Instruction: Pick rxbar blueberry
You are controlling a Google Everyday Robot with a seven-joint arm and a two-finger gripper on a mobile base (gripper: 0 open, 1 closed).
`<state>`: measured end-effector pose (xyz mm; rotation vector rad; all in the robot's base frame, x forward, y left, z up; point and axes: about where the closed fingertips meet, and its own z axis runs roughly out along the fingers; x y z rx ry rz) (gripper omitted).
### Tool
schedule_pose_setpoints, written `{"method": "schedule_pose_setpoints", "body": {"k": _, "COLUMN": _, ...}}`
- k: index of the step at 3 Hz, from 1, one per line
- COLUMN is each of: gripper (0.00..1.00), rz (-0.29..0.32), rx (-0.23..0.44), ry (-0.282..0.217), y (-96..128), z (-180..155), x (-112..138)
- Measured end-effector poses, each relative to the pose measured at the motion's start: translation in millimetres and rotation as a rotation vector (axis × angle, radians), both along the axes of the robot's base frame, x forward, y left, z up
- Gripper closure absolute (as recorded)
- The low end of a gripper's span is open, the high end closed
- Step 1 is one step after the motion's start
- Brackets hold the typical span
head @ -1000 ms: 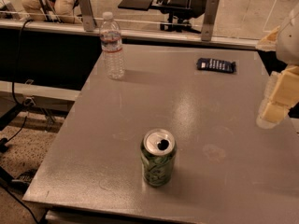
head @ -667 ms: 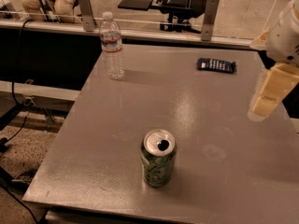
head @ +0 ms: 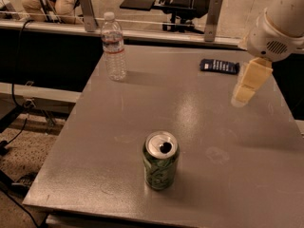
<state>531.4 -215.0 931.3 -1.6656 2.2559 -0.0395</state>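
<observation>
Item 1. Table (head: 142,103): grey, flat top with dull sheen. It fills most of the camera view, and its near-left corner is in frame.

Item 2. Rxbar (head: 218,66): small, flat, dark navy wrapper with faint pale lettering. It lies flat on the far right part of the table, near the far edge, with its long side running roughly left to right.

Item 3. Gripper (head: 241,98): cream-coloured and hung from a white arm (head: 280,23) that enters at the upper right. It points downward and slightly left, and it hovers over the table's right side. It is released.

Item 4. Relation of items 2 and 3: the rxbar sits up and to the left of the gripper's tip in the view, so farther from the camera. The wrapper's right end is near the gripper's upper part. The two are apart and not touching.

Item 5. Can (head: 161,160): green and upright, with an opened top and the tab hole visible. It stands in the near centre of the table, well apart from the rxbar and the gripper.

Item 6. Bottle (head: 114,46): clear plastic with a white cap and a label band. It stands upright at the far left of the table.

Item 7. Rail (head: 156,32): a pale bar with two metal posts, running behind the table's far edge.

Item 8. Cable (head: 19,75): black, hanging at the left, off the table.
</observation>
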Motion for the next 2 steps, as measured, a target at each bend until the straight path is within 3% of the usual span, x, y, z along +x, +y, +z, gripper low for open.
{"method": "schedule_pose_setpoints", "body": {"k": 2, "gripper": 0.0, "rz": -0.047, "rx": 0.085, "ry": 0.055, "y": -9.3, "z": -25.5, "x": 78.6}}
